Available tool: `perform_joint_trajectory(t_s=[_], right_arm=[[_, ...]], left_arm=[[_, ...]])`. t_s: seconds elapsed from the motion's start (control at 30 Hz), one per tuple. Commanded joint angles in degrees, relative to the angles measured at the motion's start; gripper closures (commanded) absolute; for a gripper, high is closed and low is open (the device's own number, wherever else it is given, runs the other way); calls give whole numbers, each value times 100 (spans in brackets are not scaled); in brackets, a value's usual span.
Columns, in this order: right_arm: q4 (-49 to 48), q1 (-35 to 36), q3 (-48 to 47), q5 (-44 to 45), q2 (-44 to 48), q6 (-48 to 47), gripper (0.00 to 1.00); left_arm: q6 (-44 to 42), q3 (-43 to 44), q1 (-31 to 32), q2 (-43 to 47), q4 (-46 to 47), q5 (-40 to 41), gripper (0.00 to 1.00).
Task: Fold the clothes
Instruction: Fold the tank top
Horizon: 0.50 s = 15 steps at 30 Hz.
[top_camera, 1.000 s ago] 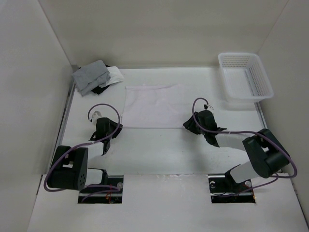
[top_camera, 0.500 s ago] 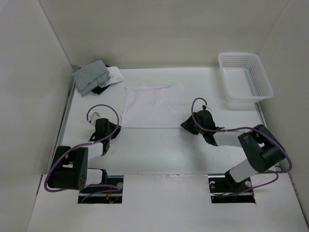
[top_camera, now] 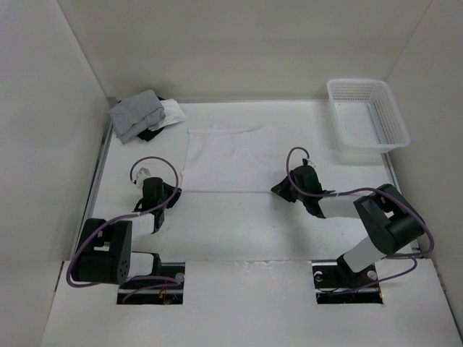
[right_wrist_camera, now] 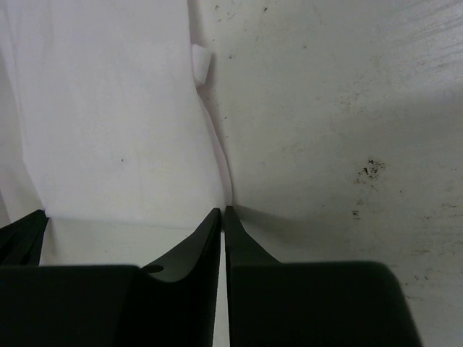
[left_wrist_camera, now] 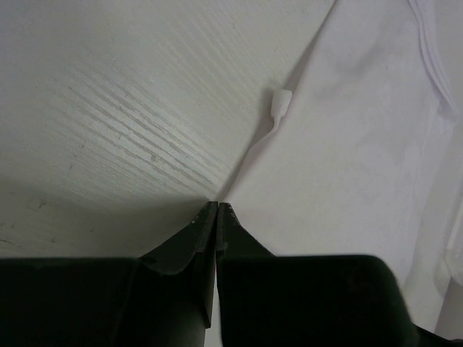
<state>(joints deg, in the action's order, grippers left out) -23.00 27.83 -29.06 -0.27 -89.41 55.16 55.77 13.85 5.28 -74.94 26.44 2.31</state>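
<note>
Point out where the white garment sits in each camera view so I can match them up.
Top external: white garment lies flat mid-table, just beyond both arms.
Left wrist: it fills the right side, its corner at the left fingers.
Right wrist: it fills the left side, its corner at the right fingers.
Shared landmark: the bare table bordering the garment's side edge.

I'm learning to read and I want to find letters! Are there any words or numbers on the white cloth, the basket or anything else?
None: no word, number or sign can be read in any view.
The thin white garment is plain, and the small white tab at its edge shows no print.
The white plastic mesh basket and the crumpled grey garment show no label.
</note>
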Motion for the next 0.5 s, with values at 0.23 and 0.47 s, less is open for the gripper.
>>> perform_joint_trajectory(t_s=[0.23,0.47], right_arm=[[-276,138,269,308,931,-277,98],[2146,1112,-11,1457,3785,-865,99]], left_arm=[[39,-111,83,1181,-216,-169,100],[13,652,153,4360,-2744,-240,100]])
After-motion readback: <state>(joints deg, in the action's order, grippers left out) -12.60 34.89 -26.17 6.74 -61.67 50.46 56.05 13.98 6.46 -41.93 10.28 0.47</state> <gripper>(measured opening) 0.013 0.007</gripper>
